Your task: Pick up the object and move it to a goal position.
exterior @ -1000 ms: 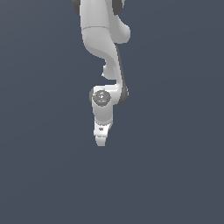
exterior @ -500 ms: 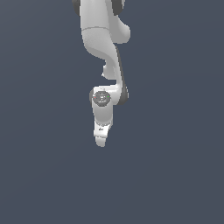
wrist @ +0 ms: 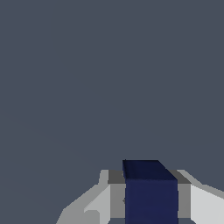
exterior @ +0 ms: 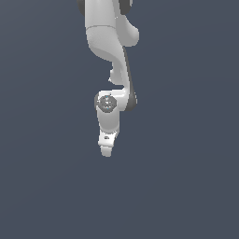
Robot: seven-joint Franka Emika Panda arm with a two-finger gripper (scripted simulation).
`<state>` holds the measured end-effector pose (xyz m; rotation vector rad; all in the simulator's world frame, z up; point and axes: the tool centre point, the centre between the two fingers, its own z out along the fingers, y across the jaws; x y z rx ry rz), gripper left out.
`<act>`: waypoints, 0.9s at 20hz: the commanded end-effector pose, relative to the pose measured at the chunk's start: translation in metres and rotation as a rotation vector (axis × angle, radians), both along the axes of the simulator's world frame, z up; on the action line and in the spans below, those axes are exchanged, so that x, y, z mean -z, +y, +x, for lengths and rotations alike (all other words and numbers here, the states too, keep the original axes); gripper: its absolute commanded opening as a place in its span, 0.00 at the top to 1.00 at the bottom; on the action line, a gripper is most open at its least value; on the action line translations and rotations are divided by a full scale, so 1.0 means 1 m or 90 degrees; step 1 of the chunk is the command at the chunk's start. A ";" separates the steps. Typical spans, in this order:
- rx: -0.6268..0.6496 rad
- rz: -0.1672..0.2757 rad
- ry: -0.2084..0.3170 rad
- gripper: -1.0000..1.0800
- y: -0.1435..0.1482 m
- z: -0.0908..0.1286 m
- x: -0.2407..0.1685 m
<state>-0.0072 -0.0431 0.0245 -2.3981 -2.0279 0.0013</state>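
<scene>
Exterior and wrist views of a single white arm (exterior: 109, 42) over a uniform grey-blue ground (exterior: 186, 186). In the exterior view we see the arm enter from the upper edge of the frame, descend through a bulky upper link, and bend at a wrist joint marked by a round grey cap (exterior: 107, 103); below this joint the hand tapers down to the gripper (exterior: 107, 151), which points at the ground near the middle of the scene, slightly toward the exterior view's left. From this angle we cannot make out the object, and the fingers merge into one pale tip, so this view alone does not tell us how they stand. In the wrist view we see the dark navy-blue cube (wrist: 151, 192) seated between the two fingers, with a pale finger (wrist: 98, 203) and its grey pad flush against one side face and a second pale finger flush against the opposite face. We therefore read the jaws as clamped on the cube, with no gap visible on either side. The cube's upper face appears darker than its front face, and both are plain and unmarked. Beyond the cube we see only the same flat grey-blue ground, without any further feature.
</scene>
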 end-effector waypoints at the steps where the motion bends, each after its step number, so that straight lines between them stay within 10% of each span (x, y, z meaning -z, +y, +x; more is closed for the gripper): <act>1: 0.000 0.000 -0.001 1.00 -0.004 0.005 -0.010; 18: 0.000 0.002 -0.001 1.00 -0.049 0.067 -0.142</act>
